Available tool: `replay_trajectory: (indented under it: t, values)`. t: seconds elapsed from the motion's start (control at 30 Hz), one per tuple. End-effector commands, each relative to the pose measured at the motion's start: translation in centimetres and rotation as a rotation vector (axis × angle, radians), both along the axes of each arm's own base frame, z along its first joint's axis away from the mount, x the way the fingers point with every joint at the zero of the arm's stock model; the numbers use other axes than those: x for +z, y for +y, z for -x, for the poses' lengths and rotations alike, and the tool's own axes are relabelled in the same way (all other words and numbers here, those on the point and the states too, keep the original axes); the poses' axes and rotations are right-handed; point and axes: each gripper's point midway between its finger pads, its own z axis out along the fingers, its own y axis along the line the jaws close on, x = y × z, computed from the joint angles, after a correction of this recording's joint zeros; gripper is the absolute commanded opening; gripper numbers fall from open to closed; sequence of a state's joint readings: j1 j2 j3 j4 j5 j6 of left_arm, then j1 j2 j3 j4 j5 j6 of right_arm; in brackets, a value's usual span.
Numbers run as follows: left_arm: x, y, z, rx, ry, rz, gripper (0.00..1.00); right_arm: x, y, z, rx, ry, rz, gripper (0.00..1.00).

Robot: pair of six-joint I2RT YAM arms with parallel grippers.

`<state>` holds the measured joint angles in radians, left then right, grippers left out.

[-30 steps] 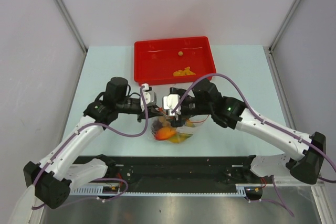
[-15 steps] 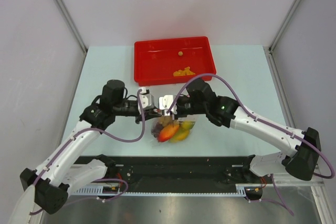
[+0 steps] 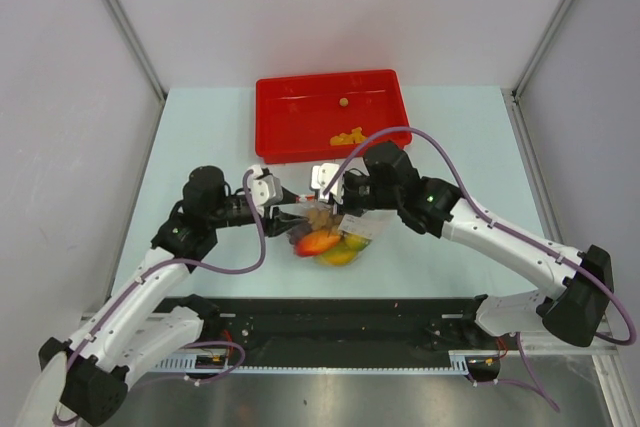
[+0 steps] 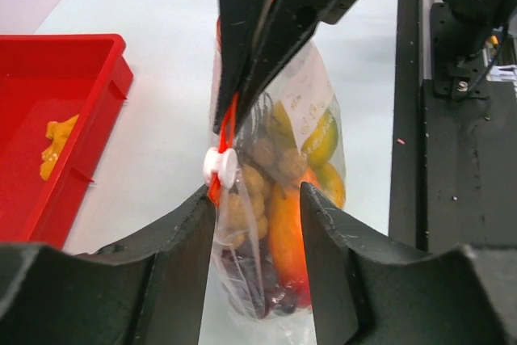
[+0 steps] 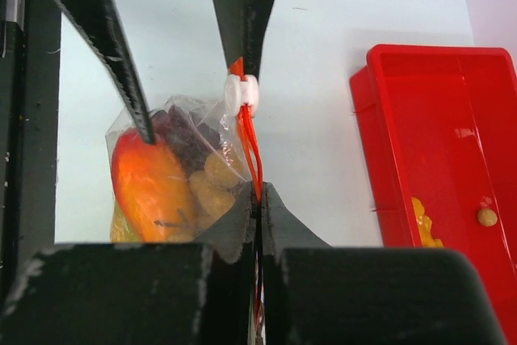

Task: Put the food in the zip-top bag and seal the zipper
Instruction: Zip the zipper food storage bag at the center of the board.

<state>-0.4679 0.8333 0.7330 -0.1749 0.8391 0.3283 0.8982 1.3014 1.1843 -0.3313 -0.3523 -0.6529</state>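
Observation:
The clear zip-top bag (image 3: 330,239) hangs just above the table between both grippers. Inside it lies the food: a red-orange mango (image 4: 283,232), a yellow-green mango (image 4: 321,139), a tan ball cluster (image 5: 212,185) and dark grapes (image 5: 179,136). Along its upper edge runs the red-orange zipper (image 5: 246,143) with a white slider (image 4: 220,167). My right gripper (image 5: 259,191) is shut on the zipper strip at one end of the mouth. My left gripper (image 4: 257,199) is open, its fingers (image 4: 187,236) standing on either side of the bag by the slider without pinching it.
The red tray (image 3: 282,125) sits behind the bag, holding small orange chunks (image 3: 350,136) and one small tan ball (image 3: 343,102). The black rail with the arm bases (image 3: 330,322) runs along the near table edge. Grey walls stand left and right.
My right gripper has closed on the zipper strip. My left gripper has opened, letting go of the bag's edge, and drawn back to the left. The bag shifted slightly.

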Motion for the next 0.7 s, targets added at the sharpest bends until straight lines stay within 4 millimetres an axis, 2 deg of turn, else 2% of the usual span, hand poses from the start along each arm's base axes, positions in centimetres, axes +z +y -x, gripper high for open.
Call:
replay_trajectory:
  t: [0.0,0.03,0.13,0.17,0.23,0.27,0.37,0.4,0.47,0.5,0.57,0.6,0.67]
  values:
    - [1.1,-0.3,-1.3,0.045,-0.03,0.063,0.47,4.8,0.4,0.3,0.013,-0.054,-0.134,0.0]
    - [1.2,-0.3,-1.4,0.045,-0.031,0.071,0.44,4.8,0.4,0.4,0.014,-0.053,-0.136,0.0]
    - [1.0,-0.5,-1.5,0.032,-0.021,0.07,0.27,4.9,0.4,0.6,0.023,-0.048,-0.14,0.0]
    - [0.9,-0.6,-1.4,0.027,-0.021,0.067,0.16,4.9,0.3,0.6,0.023,-0.045,-0.14,0.0]
    - [0.6,-0.7,-1.5,0.017,-0.03,0.054,0.08,4.9,0.2,0.6,0.021,-0.044,-0.14,0.0]
    - [0.7,-0.7,-1.5,0.013,-0.039,0.052,0.0,5.0,0.2,0.6,0.021,-0.044,-0.142,0.0]
    - [0.9,-0.6,-1.4,0.005,-0.062,0.048,0.0,5.2,0.1,0.8,0.032,-0.046,-0.144,0.03]
    - [0.9,-0.6,-1.4,0.004,-0.066,0.047,0.0,5.5,0.1,1.1,0.049,-0.056,-0.149,0.28]
    - [1.3,-0.6,-1.3,-0.005,-0.083,0.043,0.0,6.1,0.3,1.7,0.076,-0.064,-0.17,0.54]
    - [1.4,-0.6,-1.3,-0.013,-0.089,0.038,0.0,6.6,0.4,2.1,0.096,-0.071,-0.184,0.6]
    - [2.0,-0.7,-1.2,-0.023,-0.098,0.039,0.0,7.3,1.0,2.8,0.124,-0.09,-0.207,0.6]
    - [2.0,-0.8,-1.2,-0.026,-0.097,0.037,0.0,7.5,1.3,3.1,0.14,-0.101,-0.211,0.55]
    - [2.1,-0.8,-1.3,-0.028,-0.1,0.024,0.0,7.9,2.0,3.8,0.167,-0.113,-0.229,0.5]
